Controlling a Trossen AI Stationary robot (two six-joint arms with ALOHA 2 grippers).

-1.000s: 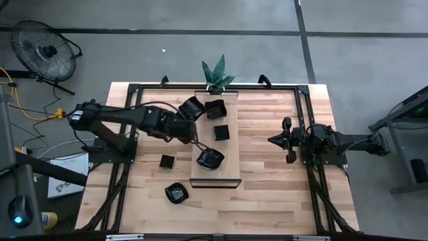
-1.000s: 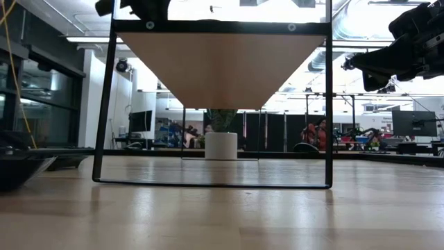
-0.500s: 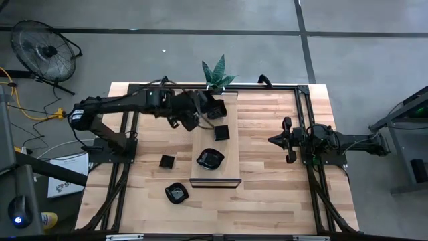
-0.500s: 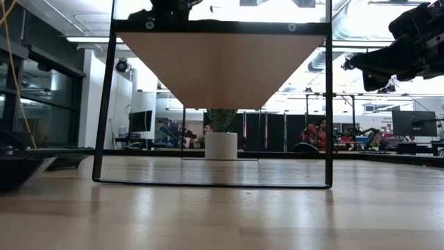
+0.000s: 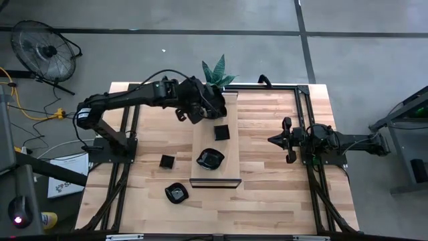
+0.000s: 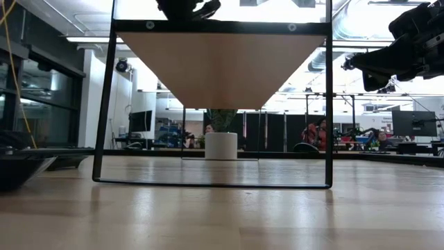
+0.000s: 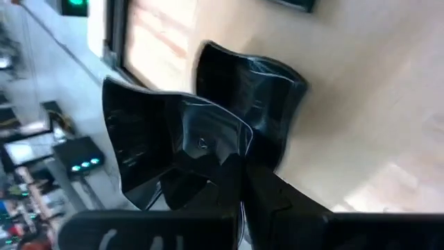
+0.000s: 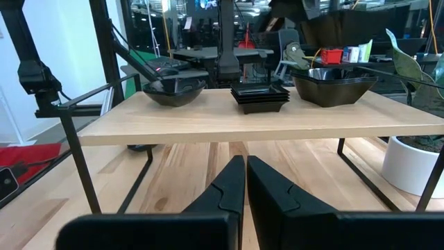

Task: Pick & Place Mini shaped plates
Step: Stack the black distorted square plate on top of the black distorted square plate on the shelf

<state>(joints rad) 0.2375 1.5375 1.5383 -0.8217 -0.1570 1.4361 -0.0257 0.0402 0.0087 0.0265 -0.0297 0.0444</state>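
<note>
My left gripper (image 7: pixel 239 170) is shut on a black wavy-rimmed mini plate (image 7: pixel 166 139) over the far end of the raised pale board (image 5: pixel 231 174). A like plate (image 7: pixel 260 97) rests on the board just beyond the held one. Farther along the board sit a square stack (image 5: pixel 221 132) and a leaf-shaped plate (image 5: pixel 210 159). On the table left of the board lie a small square plate (image 5: pixel 167 161) and a flower-shaped one (image 5: pixel 176 193). My right gripper (image 8: pixel 244 167) waits shut and level at the table's right side, touching nothing. My left gripper pinches the held plate's raised rim (image 7: pixel 220 161) between its two fingers, one finger inside the dish and one outside. The fingers slant down toward the far edge. The plate is tilted and looks lifted clear of the plate behind it.
The board stands on a black frame (image 6: pixel 104 104) above the table, open underneath. A potted plant (image 5: pixel 217 73) stands at the far edge just behind the board. A fan (image 5: pixel 43 50) and cables are on the floor at the left.
My left arm has swung toward the table's far edge and its wrist has turned. It has carried the plate from beside the board's far left corner to over the board's far end, above the plate resting there. The gripper stayed shut on the plate.
</note>
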